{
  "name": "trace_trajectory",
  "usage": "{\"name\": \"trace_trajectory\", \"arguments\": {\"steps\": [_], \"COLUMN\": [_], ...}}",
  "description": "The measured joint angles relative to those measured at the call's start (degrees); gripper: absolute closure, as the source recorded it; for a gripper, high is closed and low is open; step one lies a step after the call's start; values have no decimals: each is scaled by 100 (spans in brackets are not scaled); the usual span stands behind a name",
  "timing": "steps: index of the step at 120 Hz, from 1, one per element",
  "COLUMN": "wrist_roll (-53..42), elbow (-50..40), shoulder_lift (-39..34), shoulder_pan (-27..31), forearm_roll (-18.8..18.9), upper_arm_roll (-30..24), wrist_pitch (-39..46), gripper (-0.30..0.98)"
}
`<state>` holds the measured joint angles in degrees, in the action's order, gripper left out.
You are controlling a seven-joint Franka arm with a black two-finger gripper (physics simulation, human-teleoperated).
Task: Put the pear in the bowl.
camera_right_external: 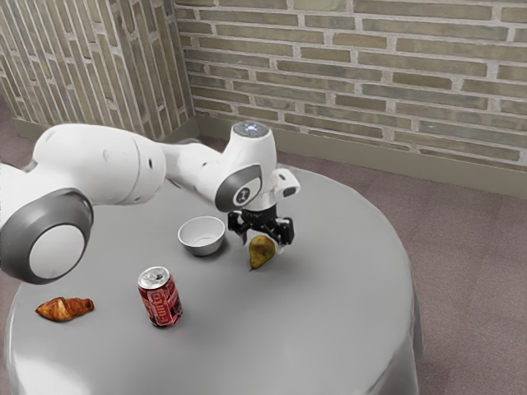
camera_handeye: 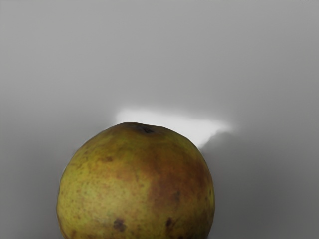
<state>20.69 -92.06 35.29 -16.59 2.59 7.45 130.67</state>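
In the exterior view my gripper (camera_right_external: 263,243) is low over the table, open, with its two fingers spread around the pear (camera_right_external: 261,252). The yellow-brown pear's narrow stem end points toward the front of the exterior view. Up close in the wrist view, the pear (camera_handeye: 137,186) shows its rounded, speckled skin and a dark spot at its edge. The white bowl (camera_right_external: 202,237) stands just beside the gripper, toward the exterior view's left, and nothing is seen inside it.
A red soda can (camera_right_external: 160,297) stands upright in front of the bowl. Farther toward the exterior view's left lies a croissant (camera_right_external: 64,309). All of these are on a round table with a grey cloth (camera_right_external: 329,304); a brick wall is behind it.
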Motion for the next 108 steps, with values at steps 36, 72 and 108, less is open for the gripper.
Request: {"name": "trace_trajectory", "arguments": {"steps": [36, 72, 108], "wrist_roll": [56, 88, 108], "elbow": [75, 160, 174], "shoulder_lift": [218, 366, 377], "shoulder_pan": [33, 108, 112], "forearm_roll": [23, -35, -42], "upper_arm_roll": [-7, -7, -7], "wrist_pitch": [154, 187, 194], "gripper": [3, 13, 26]}}
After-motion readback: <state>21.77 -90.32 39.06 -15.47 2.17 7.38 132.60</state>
